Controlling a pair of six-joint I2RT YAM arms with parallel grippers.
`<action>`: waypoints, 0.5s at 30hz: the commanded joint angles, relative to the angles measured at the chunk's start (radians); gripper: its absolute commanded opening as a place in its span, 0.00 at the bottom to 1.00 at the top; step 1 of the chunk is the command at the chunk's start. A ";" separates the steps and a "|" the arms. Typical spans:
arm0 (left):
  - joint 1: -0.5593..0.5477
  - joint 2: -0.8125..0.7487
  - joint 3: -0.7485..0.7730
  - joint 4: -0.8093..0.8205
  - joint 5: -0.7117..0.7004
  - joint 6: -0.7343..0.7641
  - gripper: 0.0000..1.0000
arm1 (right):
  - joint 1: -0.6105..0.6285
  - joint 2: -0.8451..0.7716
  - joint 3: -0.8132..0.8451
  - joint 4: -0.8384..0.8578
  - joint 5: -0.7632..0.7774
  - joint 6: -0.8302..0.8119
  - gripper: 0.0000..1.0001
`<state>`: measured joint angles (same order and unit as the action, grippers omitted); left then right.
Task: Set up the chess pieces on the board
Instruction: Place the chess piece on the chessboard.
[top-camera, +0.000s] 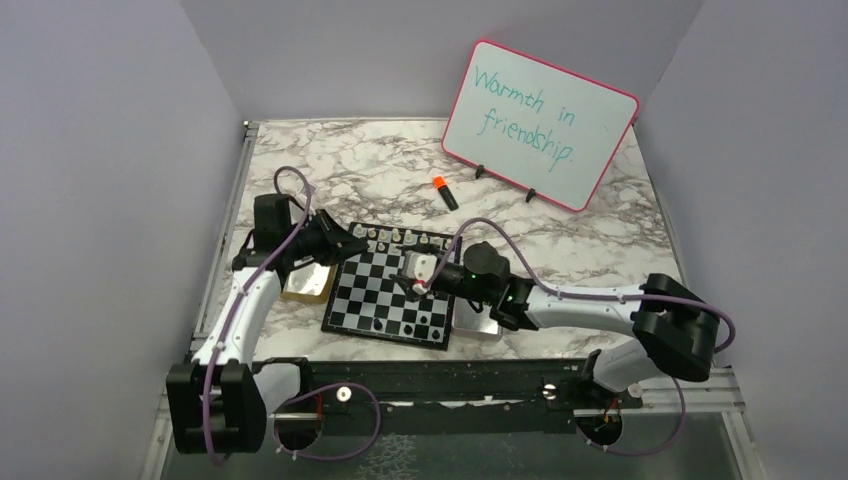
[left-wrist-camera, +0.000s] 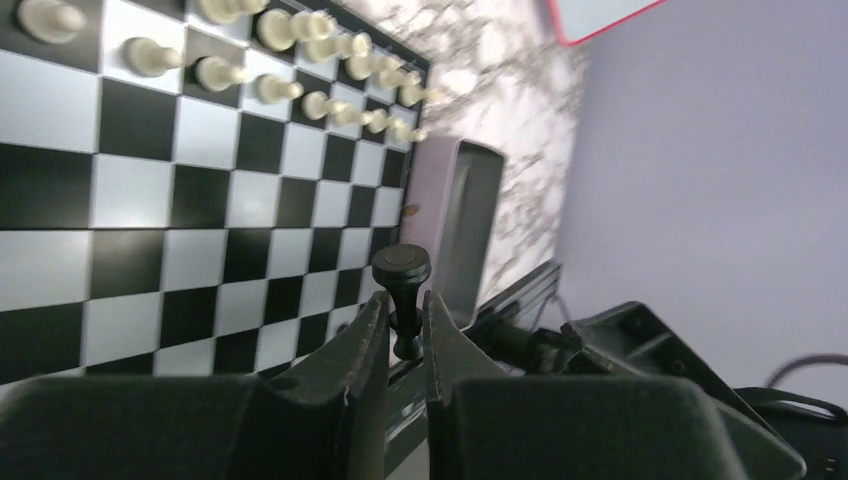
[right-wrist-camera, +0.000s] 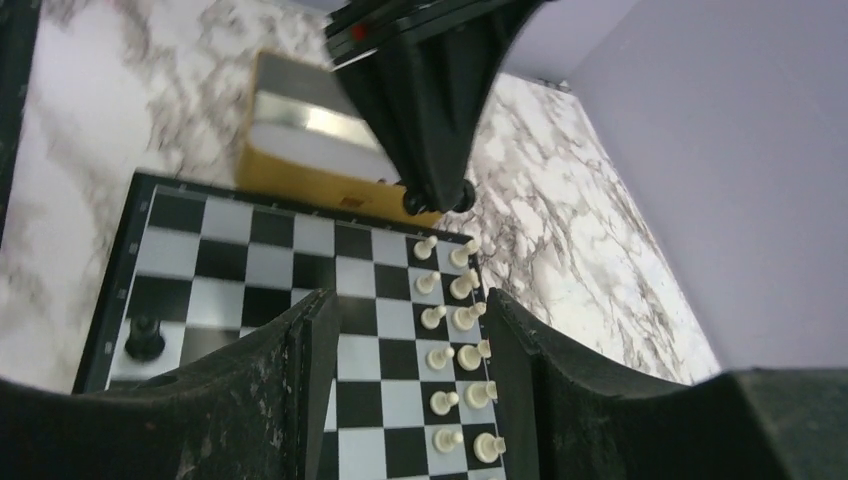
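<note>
Left claw (left-wrist-camera: 404, 302) tight around black pawn (left-wrist-camera: 401, 266) at board (left-wrist-camera: 200, 190) edge; right claw (right-wrist-camera: 407, 300) agape, empty, above bare squares

Plain lavender-grey walls (top-camera: 100, 150) enclose a white marble-patterned tabletop (top-camera: 360, 160) (grey veins throughout). A pink-rimmed whiteboard (top-camera: 540, 120) leans at the far right, under even, soft light.
</note>
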<state>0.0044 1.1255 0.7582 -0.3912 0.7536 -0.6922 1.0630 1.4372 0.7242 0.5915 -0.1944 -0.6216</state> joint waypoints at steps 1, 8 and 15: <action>-0.003 -0.127 -0.106 0.300 0.064 -0.325 0.14 | 0.015 0.065 0.025 0.368 0.271 0.306 0.61; -0.003 -0.166 -0.158 0.439 0.060 -0.522 0.13 | 0.015 0.149 0.058 0.458 0.313 0.461 0.60; -0.003 -0.165 -0.175 0.474 0.064 -0.578 0.13 | 0.017 0.210 0.072 0.571 0.322 0.581 0.54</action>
<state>0.0044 0.9779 0.5983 0.0132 0.7921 -1.2011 1.0737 1.6119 0.7620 1.0229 0.0898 -0.1497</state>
